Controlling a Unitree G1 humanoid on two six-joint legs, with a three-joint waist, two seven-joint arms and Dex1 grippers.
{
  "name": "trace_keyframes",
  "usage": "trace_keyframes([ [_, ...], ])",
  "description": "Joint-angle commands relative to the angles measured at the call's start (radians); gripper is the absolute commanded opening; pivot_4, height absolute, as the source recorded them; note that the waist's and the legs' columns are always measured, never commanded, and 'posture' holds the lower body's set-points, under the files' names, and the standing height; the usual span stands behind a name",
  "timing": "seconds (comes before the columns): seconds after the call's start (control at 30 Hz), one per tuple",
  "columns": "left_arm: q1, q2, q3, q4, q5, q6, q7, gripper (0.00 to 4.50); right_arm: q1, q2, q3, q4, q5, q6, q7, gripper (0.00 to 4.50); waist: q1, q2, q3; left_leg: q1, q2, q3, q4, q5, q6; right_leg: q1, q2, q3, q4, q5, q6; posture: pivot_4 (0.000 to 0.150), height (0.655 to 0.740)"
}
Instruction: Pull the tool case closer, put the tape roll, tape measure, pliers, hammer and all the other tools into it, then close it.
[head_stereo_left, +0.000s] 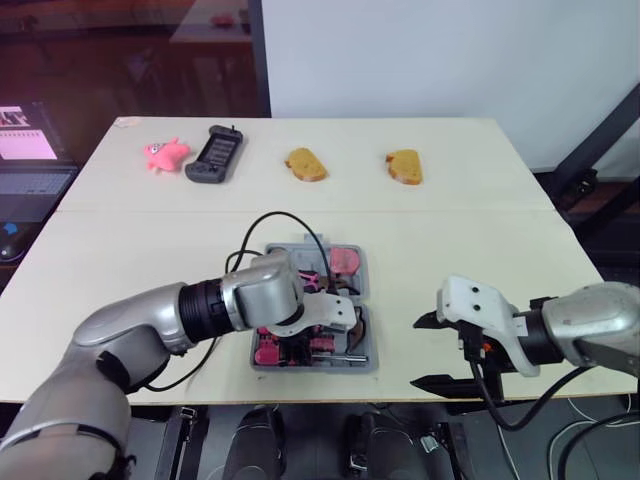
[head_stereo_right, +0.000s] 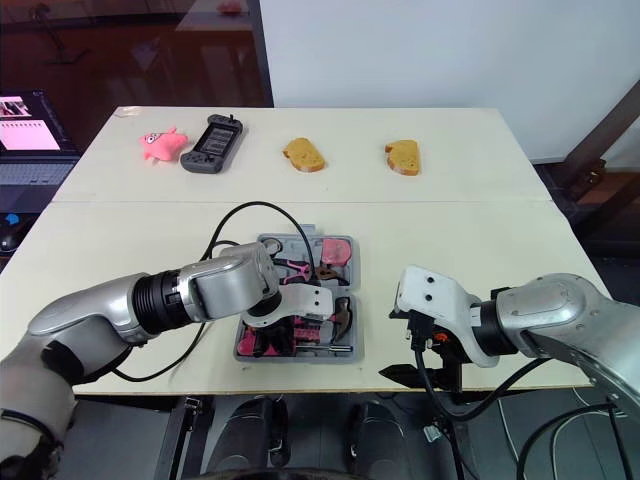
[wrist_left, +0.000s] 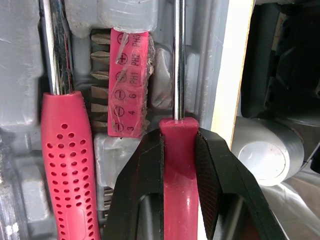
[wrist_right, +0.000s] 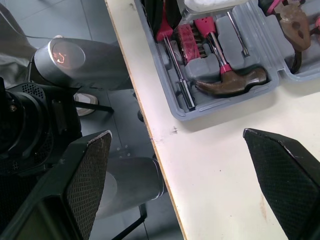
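Note:
The grey tool case lies open near the table's front edge, in the middle. Inside are a pink tape measure, a bit holder and a brown-headed hammer with a dotted red handle. My left gripper reaches into the front of the case and is slightly open around a red-handled screwdriver, whose shaft runs along the case's front wall. My right gripper hangs open over the table's front edge, to the right of the case, holding nothing.
At the back of the table lie a pink toy, a black handheld controller and two bread pieces. A black cable arcs over the case's far side. A laptop stands off the table's left.

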Motion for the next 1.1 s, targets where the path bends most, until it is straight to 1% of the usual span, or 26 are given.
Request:
trace_keyframes([
  [0.03,-0.020,-0.012,0.014,0.002,0.004,-0.021,0.024,1.37,-0.014,-0.018,-0.017,-0.001,-0.009,-0.012,0.001,4.50,0.007,0.000,0.000,0.000,0.000,0.000,0.001,0.000,0.000,0.000,0.000,0.000,0.000,0.000,0.000,0.150,0.7188],
  [0.07,-0.025,-0.011,0.014,0.004,0.003,-0.025,0.024,1.67,-0.014,-0.017,-0.016,0.000,-0.011,-0.014,0.001,4.50,0.013,0.000,0.000,0.000,0.000,0.000,0.002,-0.001,0.001,0.000,0.000,0.000,0.000,0.000,0.000,0.150,0.7188],
  [0.17,-0.044,0.003,0.017,0.000,-0.011,-0.026,0.014,3.04,-0.012,-0.017,-0.013,0.004,-0.017,-0.019,0.006,4.50,0.017,0.001,0.000,-0.001,0.000,-0.002,0.007,-0.002,0.003,0.002,0.000,0.000,0.001,0.000,0.001,0.150,0.7188],
  [0.33,-0.081,0.094,0.050,-0.066,-0.045,-0.017,-0.020,3.04,-0.024,-0.019,0.008,0.024,-0.041,-0.042,0.022,4.50,0.013,0.001,0.000,-0.001,0.000,-0.008,0.010,-0.002,0.003,0.003,0.001,0.000,0.002,-0.001,0.000,0.150,0.7188],
  [0.47,-0.026,0.168,0.164,-0.125,-0.066,-0.088,-0.006,3.04,-0.057,-0.016,0.045,0.063,-0.089,-0.079,0.046,4.50,0.013,0.001,0.000,-0.002,-0.001,-0.012,0.009,-0.002,0.004,0.003,0.002,0.000,0.002,-0.001,0.001,0.150,0.7188],
  [0.57,0.098,0.207,0.339,-0.165,-0.118,-0.163,0.008,3.04,-0.078,-0.005,0.079,0.077,-0.129,-0.121,0.062,4.50,0.014,0.001,0.000,-0.002,-0.001,-0.013,0.010,-0.002,0.004,0.003,0.002,0.000,0.002,-0.001,0.001,0.150,0.7188],
  [0.63,0.211,0.226,0.470,-0.187,-0.133,-0.266,0.043,3.04,-0.094,0.003,0.101,0.090,-0.155,-0.144,0.070,4.50,0.011,0.001,0.000,-0.002,-0.001,-0.014,0.010,-0.002,0.003,0.003,0.002,0.000,0.002,-0.001,0.001,0.150,0.7188],
  [0.67,0.270,0.230,0.531,-0.193,-0.144,-0.339,0.048,3.04,-0.100,0.006,0.112,0.095,-0.169,-0.158,0.074,4.50,0.012,0.001,0.000,-0.001,-0.001,-0.014,0.009,-0.002,0.003,0.003,0.002,0.000,0.002,-0.001,0.001,0.150,0.7188],
  [0.73,0.444,0.262,0.630,-0.190,-0.133,-0.602,0.034,3.04,-0.128,0.031,0.143,0.115,-0.210,-0.189,0.061,4.50,0.010,0.002,0.000,-0.001,-0.001,-0.014,0.009,-0.002,0.003,0.003,0.002,0.000,0.003,-0.001,0.001,0.150,0.7188],
  [0.77,0.531,0.252,0.688,-0.168,-0.152,-0.687,0.030,2.82,-0.141,0.046,0.156,0.124,-0.227,-0.201,0.053,4.50,0.007,0.003,0.000,-0.001,-0.001,-0.014,0.009,-0.002,0.003,0.003,0.002,0.000,0.003,-0.001,0.001,0.150,0.7188],
  [0.8,0.590,0.247,0.721,-0.133,-0.165,-0.727,0.022,2.51,-0.149,0.059,0.165,0.129,-0.239,-0.210,0.050,4.50,0.007,0.003,0.000,-0.001,-0.001,-0.014,0.009,-0.002,0.003,0.003,0.002,0.000,0.003,-0.001,0.001,0.150,0.7188],
  [0.83,0.629,0.244,0.739,-0.101,-0.188,-0.725,-0.005,2.11,-0.153,0.068,0.170,0.133,-0.246,-0.217,0.052,4.50,0.008,0.003,0.000,-0.001,-0.001,-0.014,0.009,-0.002,0.003,0.003,0.002,0.000,0.003,-0.001,0.001,0.150,0.7188],
  [0.9,0.676,0.239,0.766,-0.072,-0.218,-0.741,-0.048,1.16,-0.154,0.079,0.174,0.133,-0.259,-0.231,0.060,4.50,0.017,0.003,0.000,-0.001,-0.001,-0.014,0.010,-0.002,0.003,0.003,0.002,-0.001,0.003,-0.001,0.001,0.150,0.7188],
  [0.93,0.694,0.233,0.780,-0.069,-0.229,-0.763,-0.060,0.60,-0.152,0.083,0.174,0.133,-0.266,-0.239,0.065,4.50,0.019,0.003,0.000,-0.002,-0.001,-0.014,0.010,-0.002,0.003,0.003,0.001,-0.002,0.003,-0.001,0.001,0.150,0.7188],
  [0.97,0.726,0.225,0.794,-0.060,-0.218,-0.822,-0.061,0.11,-0.148,0.093,0.169,0.128,-0.268,-0.260,0.070,4.50,0.020,0.003,0.000,-0.002,-0.002,-0.014,0.010,-0.002,0.003,0.003,0.001,-0.002,0.003,-0.001,0.001,0.150,0.7188],
  [1.03,0.770,0.193,0.815,-0.024,-0.174,-0.944,-0.029,0.04,-0.146,0.104,0.167,0.124,-0.272,-0.273,0.074,4.50,0.016,0.004,0.000,-0.002,-0.002,-0.014,0.010,-0.002,0.003,0.004,0.000,-0.002,0.002,-0.001,0.000,0.150,0.7188],
  [1.1,0.798,0.171,0.816,-0.008,-0.163,-0.991,-0.034,0.04,-0.149,0.109,0.173,0.131,-0.282,-0.286,0.082,4.50,0.014,0.004,0.000,-0.002,-0.002,-0.014,0.010,-0.003,0.003,0.004,0.000,-0.002,0.001,-0.001,0.000,0.150,0.7188],
])
